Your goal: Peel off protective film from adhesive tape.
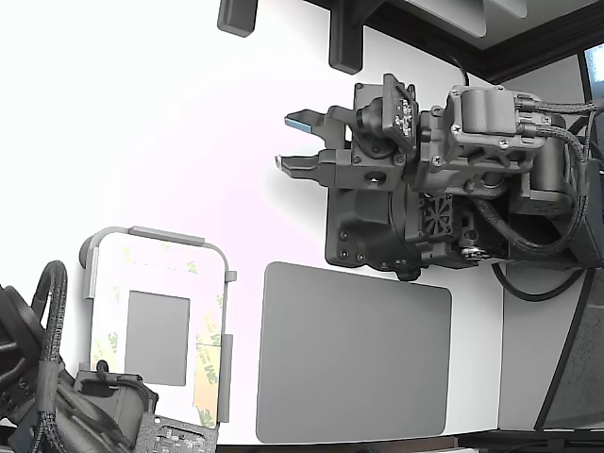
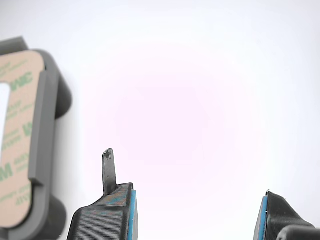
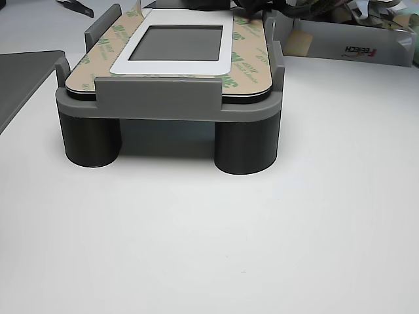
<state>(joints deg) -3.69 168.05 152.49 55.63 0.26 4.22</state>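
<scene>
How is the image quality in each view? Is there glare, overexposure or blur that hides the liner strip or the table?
Exterior view: the white table is blown out with a pinkish cast, and the protective film looks washed out. Wrist view: a similar pink-white glare; the gripper fingers are sharp, the film's print slightly soft. Other view: even light, soft shadows under the grey frame, film readable.

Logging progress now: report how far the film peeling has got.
Only a bit at the far left corner looks lifted: the rest of the protective film still lies tan around the white plate in the grey frame. In hand: nothing; the gripper is open, empty, apart from the frame. Left: reach, grasp, peel.
</scene>
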